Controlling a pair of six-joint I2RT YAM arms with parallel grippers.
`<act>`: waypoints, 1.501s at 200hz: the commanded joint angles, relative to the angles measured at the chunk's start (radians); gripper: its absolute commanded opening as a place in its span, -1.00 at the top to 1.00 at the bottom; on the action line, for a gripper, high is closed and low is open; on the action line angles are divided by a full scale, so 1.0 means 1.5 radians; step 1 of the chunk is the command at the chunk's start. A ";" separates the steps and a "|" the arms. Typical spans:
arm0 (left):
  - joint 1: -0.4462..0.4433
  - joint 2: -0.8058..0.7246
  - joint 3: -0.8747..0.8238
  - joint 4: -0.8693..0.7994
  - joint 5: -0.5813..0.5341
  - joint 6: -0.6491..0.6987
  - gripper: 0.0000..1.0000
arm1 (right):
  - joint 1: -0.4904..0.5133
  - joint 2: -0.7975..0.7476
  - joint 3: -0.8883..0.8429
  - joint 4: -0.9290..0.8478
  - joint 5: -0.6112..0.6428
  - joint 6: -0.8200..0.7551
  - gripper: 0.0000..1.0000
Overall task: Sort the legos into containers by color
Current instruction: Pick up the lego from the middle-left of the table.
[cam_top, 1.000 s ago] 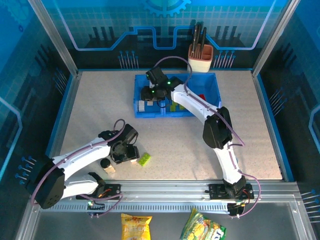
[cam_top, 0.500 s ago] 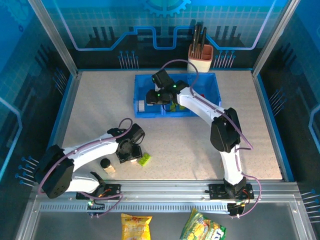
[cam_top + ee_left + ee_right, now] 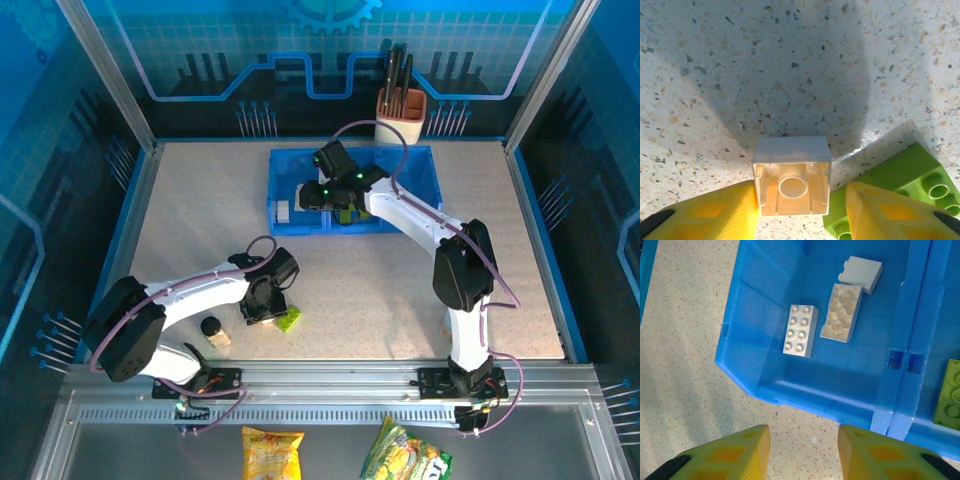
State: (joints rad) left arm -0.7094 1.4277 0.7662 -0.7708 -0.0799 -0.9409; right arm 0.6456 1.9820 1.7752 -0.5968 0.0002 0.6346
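Blue translucent tray [image 3: 436,190] with three compartments in a row sits on the speckled tabletop [image 3: 200,220]. Its left compartment [image 3: 765,300] holds three white legos: a studs-up brick [image 3: 800,331], a flipped brick [image 3: 841,319] just beside it with the hollow side up, and a small brick [image 3: 861,274] on its side, further in. The middle compartment [image 3: 940,340] has a lime brick [image 3: 950,395]. The right compartment [image 3: 415,180] has a red lego [image 3: 403,193].

The right jaws hang over the tray's near left corner. They are slightly parted, with nothing between the yellow fingers [image 3: 730,455].

The left jaws are well in front of the tray, low at the tabletop, straddling a loose white lego [image 3: 792,175] whose hollow side faces the wrist camera. One finger [image 3: 715,215] touches its side and the other finger [image 3: 890,215] stands just off it, so it is not clamped. A loose lime lego [image 3: 905,172] lies just beside that brick, partly under the second finger.

A small beige jar with a black lid lies further from the tray toward the left arm's base. A beige utensil holder [image 3: 400,120] stands just behind the tray's far edge.
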 commanded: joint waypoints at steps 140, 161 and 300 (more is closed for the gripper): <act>-0.004 0.012 0.016 -0.022 -0.029 0.021 0.24 | -0.007 -0.047 -0.017 0.006 0.019 0.002 0.19; -0.004 0.003 0.025 -0.034 -0.035 0.028 0.26 | -0.007 -0.052 -0.017 0.004 0.020 0.002 0.19; 0.016 0.006 0.163 -0.092 -0.057 0.124 0.26 | -0.024 -0.167 -0.126 -0.017 0.049 -0.033 0.20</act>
State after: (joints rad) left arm -0.7017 1.4223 0.9558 -0.8654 -0.1429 -0.8104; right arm 0.6270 1.7954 1.6276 -0.6048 0.0547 0.6155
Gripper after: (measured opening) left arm 0.371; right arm 0.403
